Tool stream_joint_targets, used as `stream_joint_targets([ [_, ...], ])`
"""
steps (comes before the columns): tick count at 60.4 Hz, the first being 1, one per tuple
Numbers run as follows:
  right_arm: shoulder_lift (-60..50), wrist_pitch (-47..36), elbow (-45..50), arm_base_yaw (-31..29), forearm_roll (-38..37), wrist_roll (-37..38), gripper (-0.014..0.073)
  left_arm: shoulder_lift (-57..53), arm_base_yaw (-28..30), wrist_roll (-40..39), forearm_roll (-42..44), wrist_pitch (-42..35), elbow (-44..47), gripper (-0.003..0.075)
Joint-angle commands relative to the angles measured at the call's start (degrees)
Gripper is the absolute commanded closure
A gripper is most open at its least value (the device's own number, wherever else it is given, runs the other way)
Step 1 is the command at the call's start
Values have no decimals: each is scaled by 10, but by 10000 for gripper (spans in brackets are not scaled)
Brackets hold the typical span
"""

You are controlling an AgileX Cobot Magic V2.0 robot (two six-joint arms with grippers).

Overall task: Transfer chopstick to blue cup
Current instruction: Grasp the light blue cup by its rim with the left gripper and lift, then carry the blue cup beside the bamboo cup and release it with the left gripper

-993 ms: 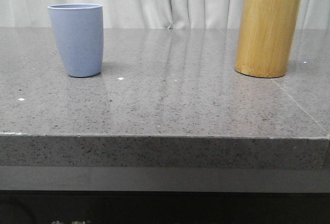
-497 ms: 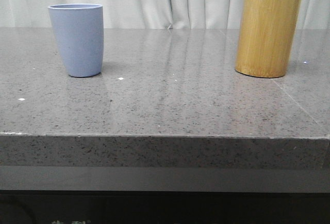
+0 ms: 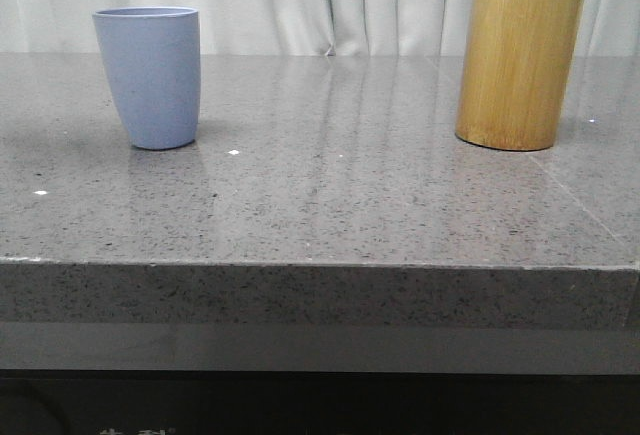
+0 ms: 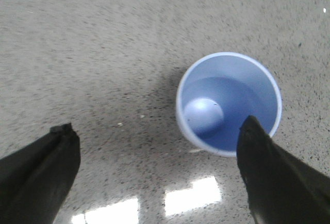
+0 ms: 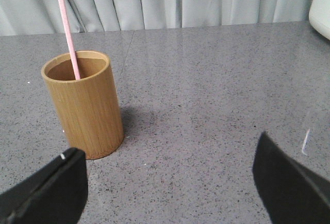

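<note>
Nothing on the grey speckled stone table (image 3: 330, 205) has shifted over the last second in the front view; both vessels sit as they did. My left gripper (image 4: 154, 147) hangs wide open above the matte periwinkle-blue tapered cup (image 4: 229, 103), which is empty. My right gripper (image 5: 170, 177) is also spread wide and holds nothing, looking at the tall yellow-brown bamboo cylinder (image 5: 83, 108), well apart from it. The thin pale pink chopstick (image 5: 67, 28) stands inside that cylinder, long axis near vertical, its free end leaning slightly toward eleven o'clock in my right wrist view. I judge the best approach is to come in level, centre the stick between my fingers and pinch above the rim.
</note>
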Motion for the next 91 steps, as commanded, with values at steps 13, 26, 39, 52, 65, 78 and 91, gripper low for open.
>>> stream_joint_targets([
  [13,6,-50,-23,-3,1,-2,-62,88,-25,3,-1,63,-119,122],
  [26,6,-52,-23,-3,1,-2,-62,121,-25,3,0,74,-119,122],
  [39,6,-54,-23,-3,1,-2,-62,151,-25,3,0,36,-119,134],
  [52,6,-55,-23,-3,1,-2,-62,154,-25,3,0,36,-119,398],
  [65,6,-55,-23,-3,1,-2,-62,154,-25,39,-27,51,-119,736],
  [78,6,-55,-23,-3,1,-2,-62,156,-46,48,-64,60,-160,739],
  [91,6,-55,-23,-3,1,-2,-62,199,-113,48,-63,105,-283,739],
])
